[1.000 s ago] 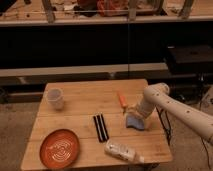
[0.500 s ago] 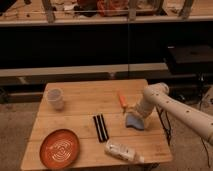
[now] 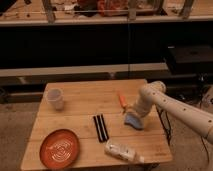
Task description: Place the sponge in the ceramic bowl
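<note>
The light-blue sponge [image 3: 133, 120] lies on the wooden table [image 3: 85, 102] toward its right side. My gripper [image 3: 134, 114] comes down from the white arm at the right and sits right on top of the sponge, covering its upper edge. The orange-red ceramic bowl [image 3: 59, 148] with pale rings rests at the table's front left corner, well away from the sponge and with nothing in it.
A translucent plastic cup [image 3: 55, 98] stands at the back left. A black striped object [image 3: 100, 127] lies mid-table. A white bottle [image 3: 122, 151] lies near the front edge. An orange marker [image 3: 122, 100] rests just behind the sponge. Dark shelving stands behind the table.
</note>
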You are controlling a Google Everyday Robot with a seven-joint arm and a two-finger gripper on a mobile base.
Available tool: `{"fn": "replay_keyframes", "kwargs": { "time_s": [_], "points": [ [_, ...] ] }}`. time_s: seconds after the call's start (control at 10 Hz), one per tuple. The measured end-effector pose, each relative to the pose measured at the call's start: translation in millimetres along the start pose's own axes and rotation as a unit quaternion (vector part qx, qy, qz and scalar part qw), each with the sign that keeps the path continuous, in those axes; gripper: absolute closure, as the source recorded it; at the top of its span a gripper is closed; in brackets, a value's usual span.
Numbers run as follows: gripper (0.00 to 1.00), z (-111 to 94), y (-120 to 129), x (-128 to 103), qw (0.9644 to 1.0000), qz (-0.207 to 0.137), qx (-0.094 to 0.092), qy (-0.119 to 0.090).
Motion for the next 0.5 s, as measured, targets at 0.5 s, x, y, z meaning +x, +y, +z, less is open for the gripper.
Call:
{"fn": "replay_keyframes", "kwargs": {
  "time_s": [0.5],
  "points": [
    [0.2,-8.6,10.6,-1.0,0.9953,0.095,-0.004,-0.016]
  ]
}}
